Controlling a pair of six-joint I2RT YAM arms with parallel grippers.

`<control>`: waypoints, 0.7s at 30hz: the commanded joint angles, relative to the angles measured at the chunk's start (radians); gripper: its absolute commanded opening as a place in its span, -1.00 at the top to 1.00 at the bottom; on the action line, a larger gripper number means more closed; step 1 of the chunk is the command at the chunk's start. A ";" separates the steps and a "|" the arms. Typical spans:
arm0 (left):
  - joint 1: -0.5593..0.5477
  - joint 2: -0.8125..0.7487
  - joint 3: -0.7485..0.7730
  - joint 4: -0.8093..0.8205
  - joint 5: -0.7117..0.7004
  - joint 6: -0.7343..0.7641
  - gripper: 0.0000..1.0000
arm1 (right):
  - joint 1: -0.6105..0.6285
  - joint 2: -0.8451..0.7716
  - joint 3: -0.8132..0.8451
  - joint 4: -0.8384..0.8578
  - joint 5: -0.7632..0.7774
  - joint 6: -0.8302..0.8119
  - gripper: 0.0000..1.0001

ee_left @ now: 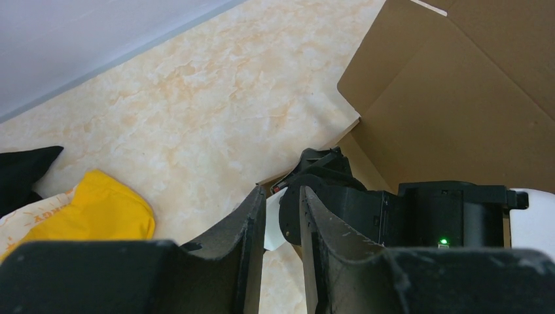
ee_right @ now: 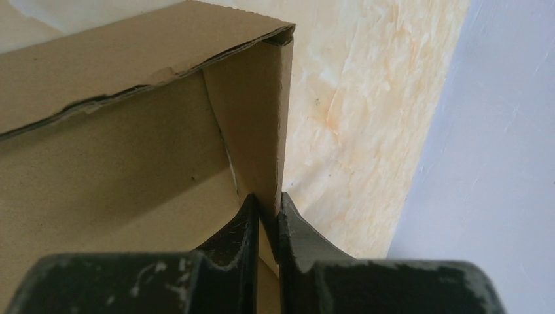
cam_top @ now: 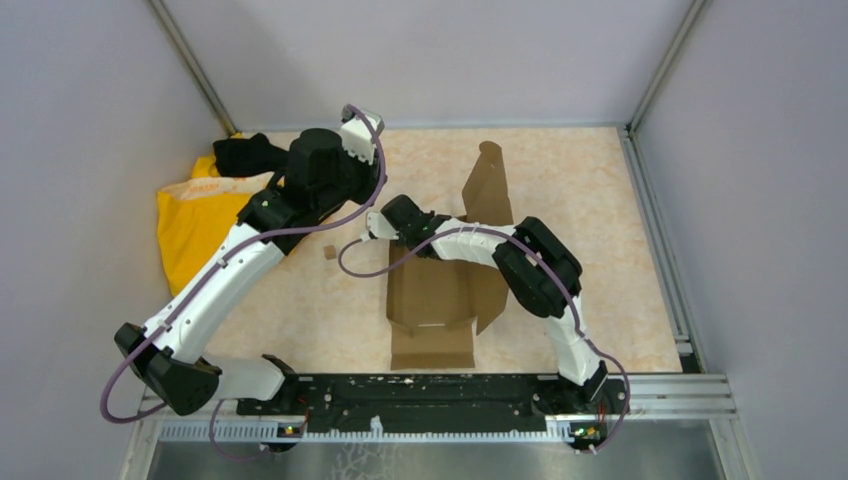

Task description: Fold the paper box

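orange print on the white-and-yellow cloth (ee_left: 98,212), perhaps lettering, illegible

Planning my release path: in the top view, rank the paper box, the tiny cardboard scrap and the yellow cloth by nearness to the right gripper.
1. The paper box: the right gripper is clamped on one of its upright walls.
2. The tiny cardboard scrap: on the table, just left of the gripper.
3. The yellow cloth: far left side.

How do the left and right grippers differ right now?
The right gripper is shut on a box wall; the left gripper holds nothing, its fingers narrowly apart. The right touches the cardboard; the left hangs clear of it. Both have black fingers.
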 commanded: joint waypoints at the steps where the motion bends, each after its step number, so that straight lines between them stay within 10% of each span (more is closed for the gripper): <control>1: 0.009 -0.021 -0.003 -0.002 -0.006 -0.009 0.36 | -0.003 0.039 0.002 0.041 -0.059 0.034 0.79; 21: 0.009 -0.020 0.004 -0.011 -0.002 -0.009 0.36 | -0.009 -0.056 0.051 -0.001 -0.106 0.098 0.43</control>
